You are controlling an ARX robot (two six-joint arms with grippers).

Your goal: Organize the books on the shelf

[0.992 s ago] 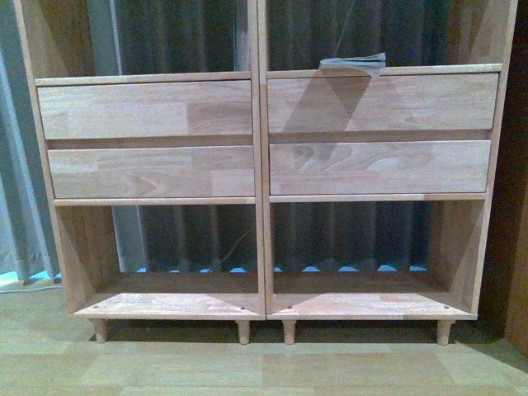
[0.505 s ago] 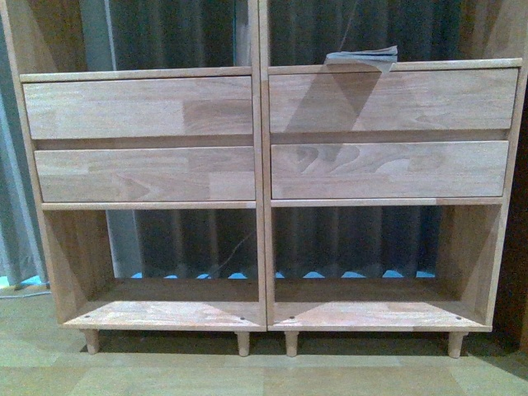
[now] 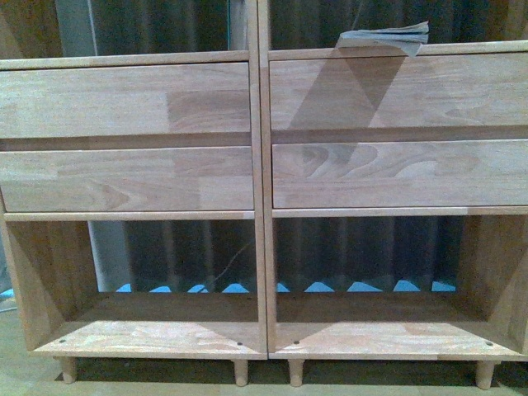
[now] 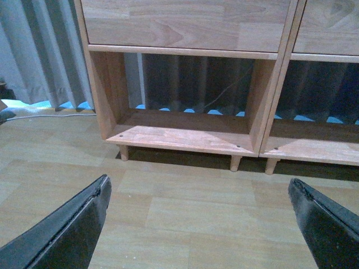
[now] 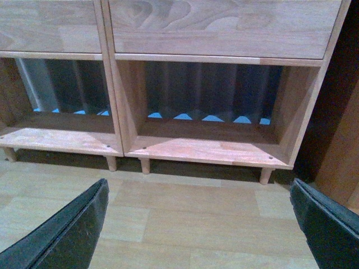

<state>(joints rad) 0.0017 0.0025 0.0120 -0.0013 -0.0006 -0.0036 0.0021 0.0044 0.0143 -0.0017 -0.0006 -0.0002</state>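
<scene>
The light wood shelf (image 3: 261,165) fills the front view, two joined columns with two drawer fronts each and open lower compartments. One thin pale grey book (image 3: 384,35) lies flat on the ledge above the right column's top drawer, its corner hanging over the edge. Neither arm shows in the front view. My left gripper (image 4: 199,193) is open and empty above the wood floor, facing the shelf's left lower compartment (image 4: 185,131). My right gripper (image 5: 197,196) is open and empty above the floor, facing the right lower compartment (image 5: 207,147).
Dark pleated curtains (image 3: 355,247) hang behind the shelf. Grey curtains (image 4: 39,61) stand left of it. A dark wood panel (image 5: 342,140) stands close to the shelf's right side. Short peg legs (image 3: 241,373) lift the shelf off the pale wood floor (image 4: 185,207).
The shelf has grown larger in the front view: the camera has moved closer. The book now sits higher and further right in the frame.
</scene>
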